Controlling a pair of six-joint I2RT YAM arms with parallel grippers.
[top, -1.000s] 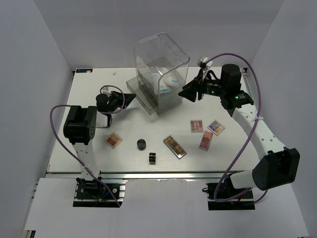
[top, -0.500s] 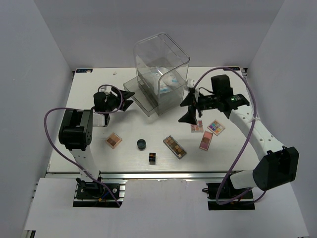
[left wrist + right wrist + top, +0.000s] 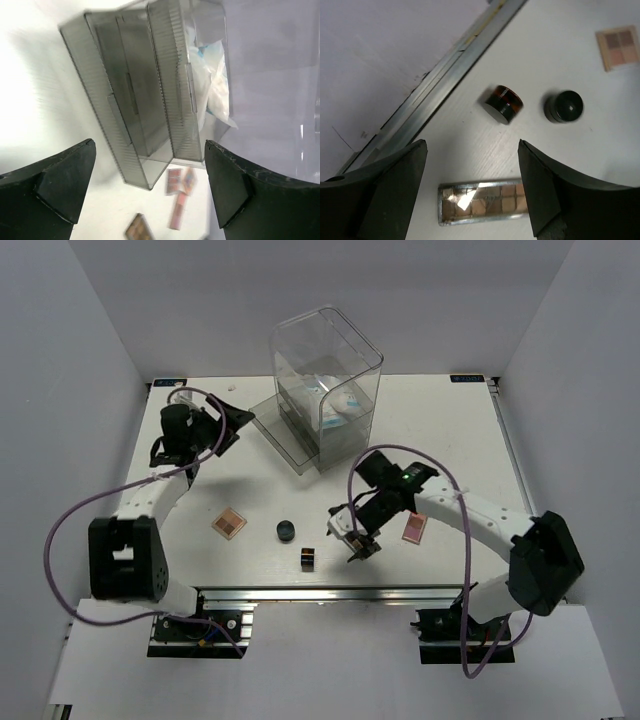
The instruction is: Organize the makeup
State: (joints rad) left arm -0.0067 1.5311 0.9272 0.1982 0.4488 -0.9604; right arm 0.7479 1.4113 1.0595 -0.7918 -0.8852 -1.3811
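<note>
The long brown palette (image 3: 482,204) is seen flat on the table (image 3: 580,165) beneath the right gripper (image 3: 471,146), whose fingers are spread wide with nothing held. Its long axis is laid across the gap from finger to finger, and in the top view it is almost wholly hidden by that gripper. The left gripper (image 3: 150,145) is likewise parted and empty before the clear drawer box (image 3: 150,100), where the white packets (image 3: 215,85) are blurred behind plastic.
</note>
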